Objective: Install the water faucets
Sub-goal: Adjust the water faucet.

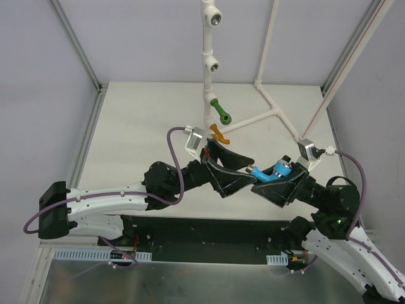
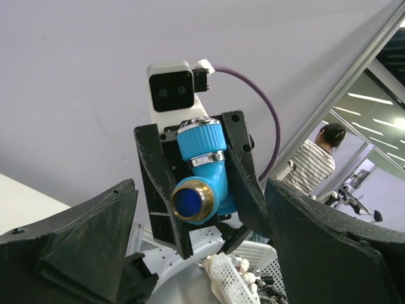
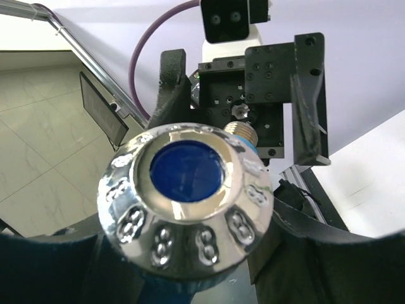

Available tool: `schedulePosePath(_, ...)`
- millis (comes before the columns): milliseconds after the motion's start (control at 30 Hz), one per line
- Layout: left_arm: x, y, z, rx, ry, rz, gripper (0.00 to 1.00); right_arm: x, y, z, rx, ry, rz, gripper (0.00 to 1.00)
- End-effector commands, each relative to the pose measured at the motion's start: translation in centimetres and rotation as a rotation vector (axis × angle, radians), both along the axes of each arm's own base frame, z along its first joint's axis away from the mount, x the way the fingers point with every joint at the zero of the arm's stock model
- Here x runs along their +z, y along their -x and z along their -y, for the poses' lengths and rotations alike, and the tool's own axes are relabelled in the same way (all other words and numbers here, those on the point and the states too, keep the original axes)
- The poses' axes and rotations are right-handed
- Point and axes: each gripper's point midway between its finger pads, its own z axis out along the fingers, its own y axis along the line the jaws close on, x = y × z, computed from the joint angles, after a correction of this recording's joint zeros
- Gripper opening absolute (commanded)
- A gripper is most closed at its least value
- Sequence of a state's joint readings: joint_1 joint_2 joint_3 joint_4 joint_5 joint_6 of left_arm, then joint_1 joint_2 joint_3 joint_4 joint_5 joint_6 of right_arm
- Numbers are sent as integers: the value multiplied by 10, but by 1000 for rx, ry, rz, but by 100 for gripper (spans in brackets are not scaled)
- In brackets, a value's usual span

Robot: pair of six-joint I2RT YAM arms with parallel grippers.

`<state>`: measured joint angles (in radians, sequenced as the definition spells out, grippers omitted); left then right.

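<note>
- Handover looks like the step in hand: the right gripper (image 1: 278, 176) is clamped on the light blue faucet (image 2: 201, 171), holding it in the air above the table (image 1: 139, 126), with a finger on either side of its body.
- The left gripper (image 1: 243, 170) sits at 9 o'clock of that faucet in the top view. Its fingers (image 3: 172, 82) stand wide apart. The faucet's brass-ringed end (image 2: 193, 202) points into the gap, and I cannot tell whether anything touches yet.
- The white pipe stand (image 1: 207, 82) rises at 12 o'clock of both grippers. The green faucet (image 1: 221, 113) appears to be fitted low on it, at 5 o'clock of its lower joint. The orange faucet (image 1: 217, 133) sits just below that, near the foot. Whether the orange one is screwed in or only lying there cannot be told.
- Two tee fittings (image 1: 213, 63) higher up the stand show bare sockets, so the blue one probably goes into one of these.
- The next move calls for a firm second grip before the first lets go. The body is round and smooth, so a pinch near the brass ring could slip or tip it. After that, the metal end must line up squarely with a socket at 12 o'clock.
</note>
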<state>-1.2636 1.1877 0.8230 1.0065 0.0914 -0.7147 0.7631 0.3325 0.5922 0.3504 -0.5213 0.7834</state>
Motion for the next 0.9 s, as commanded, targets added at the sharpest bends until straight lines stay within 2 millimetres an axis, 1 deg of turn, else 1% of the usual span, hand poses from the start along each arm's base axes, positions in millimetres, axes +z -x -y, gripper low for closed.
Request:
schedulePosePath(0, 51, 9, -18, 9, 149, 64, 83, 12, 2, 7, -31, -38, 65, 0)
schedulePosePath(100, 53, 13, -18, -8, 153, 66, 80, 11, 2, 8, -39, -40, 68, 0)
schedulePosePath(300, 51, 19, -15, -34, 151, 53, 75, 12, -1, 9, -65, -45, 75, 0)
schedulePosePath(500, 52, 20, -9, -46, 154, 44, 64, 6, -6, 6, -76, -27, 69, 0)
schedulePosePath(700, 53, 17, -3, -41, 152, 44, 58, 5, -3, 6, -65, -19, 83, 0)
schedulePosePath(800, 54, 16, 0, -39, 151, 44, 51, 4, -1, 6, -65, -7, 93, 0)
schedulePosePath(867, 54, 15, 1, -37, 152, 41, 42, 2, -1, 6, -66, 0, 91, 0)
